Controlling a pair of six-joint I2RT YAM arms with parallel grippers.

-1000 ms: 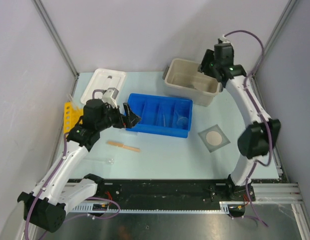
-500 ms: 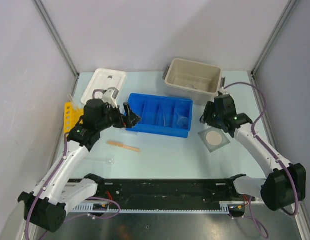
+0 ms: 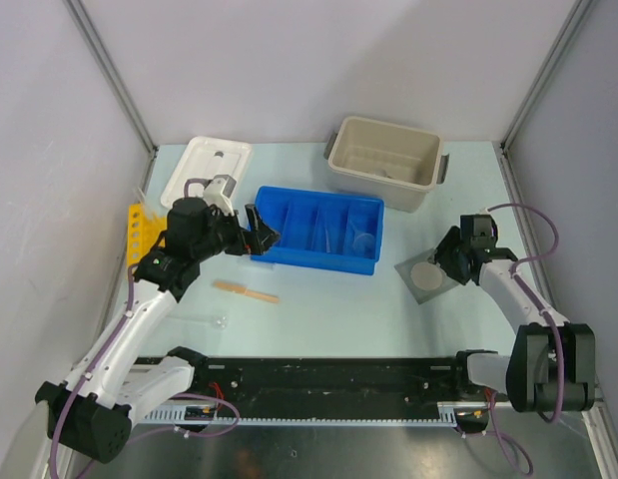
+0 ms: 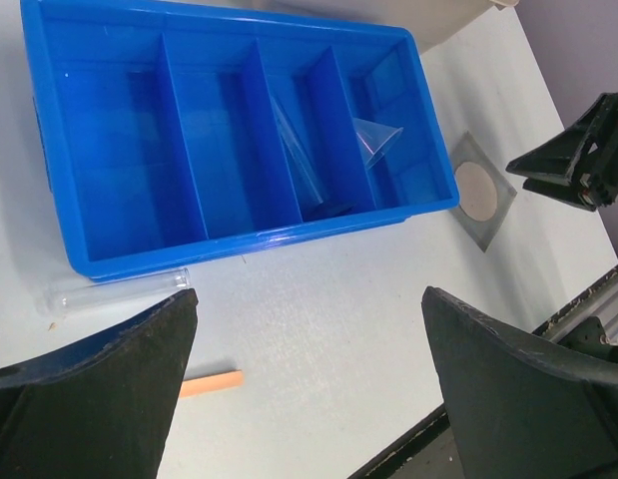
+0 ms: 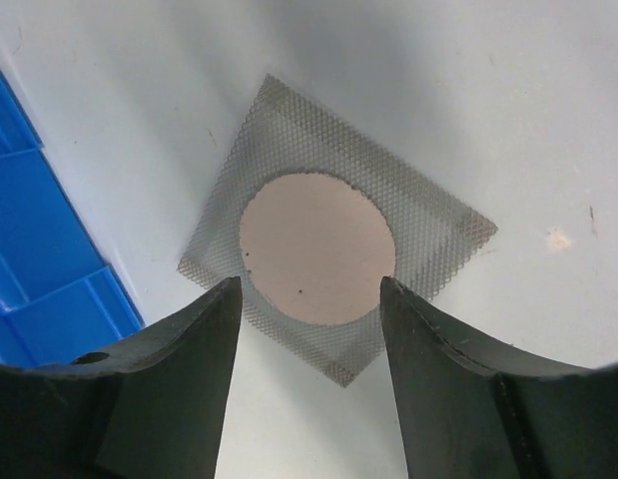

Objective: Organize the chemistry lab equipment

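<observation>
The grey square mesh with a pale disc point(image 3: 426, 276) lies flat on the table right of the blue tray. My right gripper point(image 3: 450, 261) is open and low over it, its jaws straddling the near edge of the mesh point(image 5: 318, 249) in the right wrist view point(image 5: 310, 289). My left gripper point(image 3: 261, 232) is open and empty at the tray's left end point(image 4: 309, 299). A tan wooden stick point(image 3: 246, 291) point(image 4: 211, 383) lies in front of the tray. One clear glass tube point(image 4: 119, 289) lies against the tray, another point(image 3: 211, 319) nearer the front. Clear glass pieces point(image 4: 299, 160) lie inside the tray.
The blue divided tray point(image 3: 318, 261) point(image 4: 269, 239) sits mid-table. A beige tub point(image 3: 386, 160) stands at the back right, its white lid point(image 3: 207, 170) at the back left. A yellow rack point(image 3: 137, 232) lies along the left edge.
My right arm has swung from above the beige tub down and forward to the mesh, and its gripper now sits low over it. My left arm has not moved.
</observation>
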